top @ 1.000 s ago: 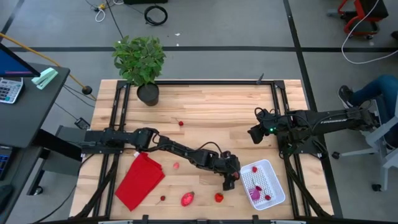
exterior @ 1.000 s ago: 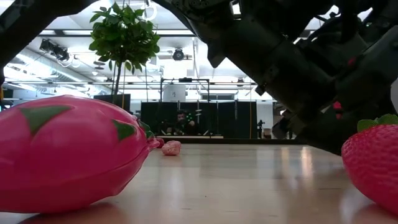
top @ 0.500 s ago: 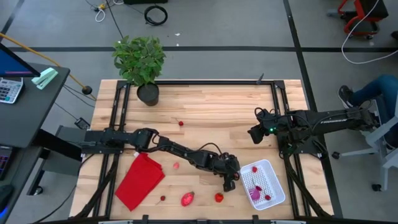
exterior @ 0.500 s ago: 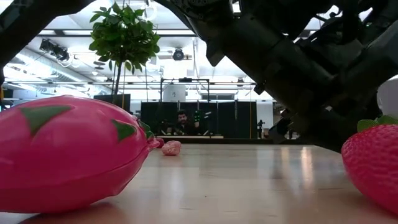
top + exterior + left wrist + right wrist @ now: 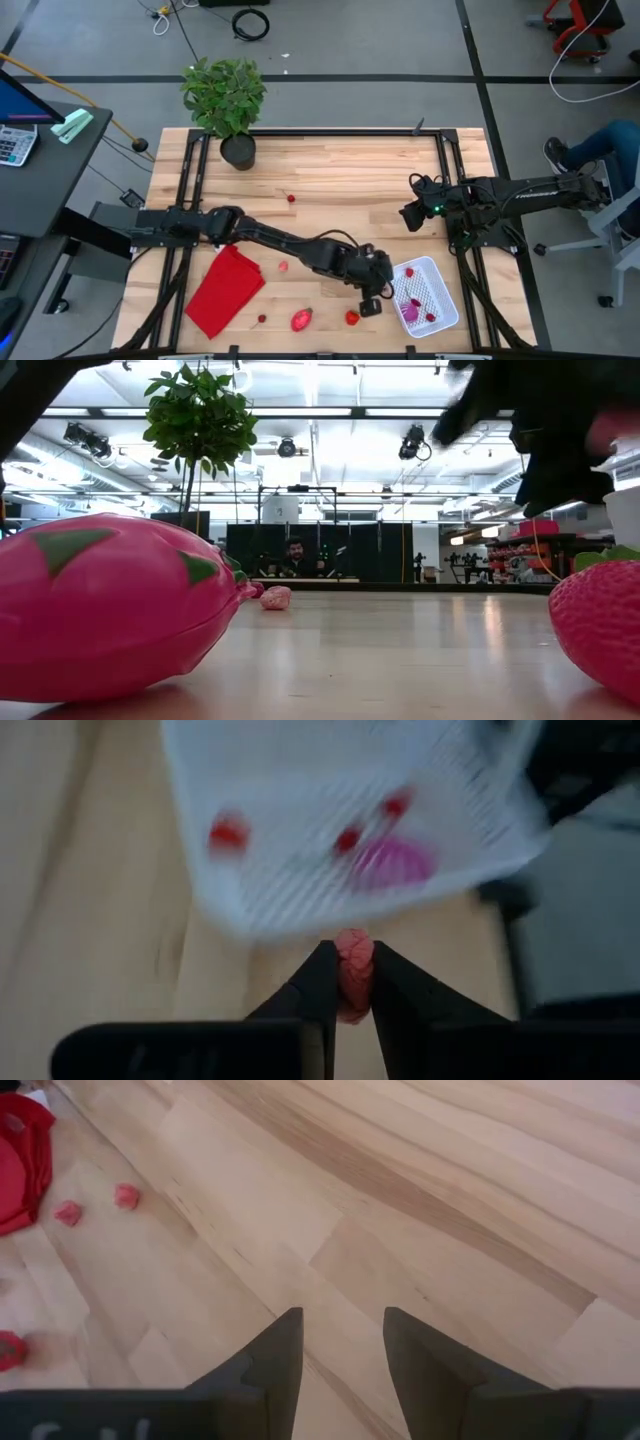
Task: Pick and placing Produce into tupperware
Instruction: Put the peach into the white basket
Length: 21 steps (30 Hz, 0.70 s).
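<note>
Light wooden table (image 5: 340, 170). Left gripper (image 5: 347, 982), jaws clenched on a small pink-red toy fruit (image 5: 353, 965), hangs just beside the white perforated rectangular container (image 5: 428, 292). Right gripper (image 5: 340, 1342), jaws parted and empty, waits well apart.

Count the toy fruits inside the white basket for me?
4 in the tupperware: one red bit apart, two red bits beside the purple ball. Others may be hidden.

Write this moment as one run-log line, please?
left gripper: shut on small pink fruit, beside white container | right gripper: open, empty, waiting over table
</note>
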Each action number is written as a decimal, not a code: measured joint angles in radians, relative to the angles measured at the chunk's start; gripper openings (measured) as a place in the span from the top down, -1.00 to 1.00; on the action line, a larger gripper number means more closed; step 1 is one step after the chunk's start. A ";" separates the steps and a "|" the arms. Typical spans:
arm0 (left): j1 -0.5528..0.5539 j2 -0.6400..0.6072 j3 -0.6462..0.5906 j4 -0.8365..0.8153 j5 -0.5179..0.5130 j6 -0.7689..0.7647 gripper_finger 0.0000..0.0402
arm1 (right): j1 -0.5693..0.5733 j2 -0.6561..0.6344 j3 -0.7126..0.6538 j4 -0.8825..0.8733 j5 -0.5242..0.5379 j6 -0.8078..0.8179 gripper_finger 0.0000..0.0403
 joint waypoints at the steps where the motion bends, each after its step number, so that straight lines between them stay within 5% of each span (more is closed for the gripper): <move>1: -0.005 -0.004 0.025 0.025 -0.013 0.025 0.74 | 0.000 0.000 0.000 -0.002 0.000 0.000 0.26; 11: 0.026 0.058 0.037 0.325 -0.026 0.041 0.73 | 0.000 0.000 0.000 -0.004 0.000 0.010 0.26; 21: 0.053 0.138 0.035 0.266 0.001 0.031 0.73 | 0.000 0.000 0.000 -0.004 0.001 0.011 0.26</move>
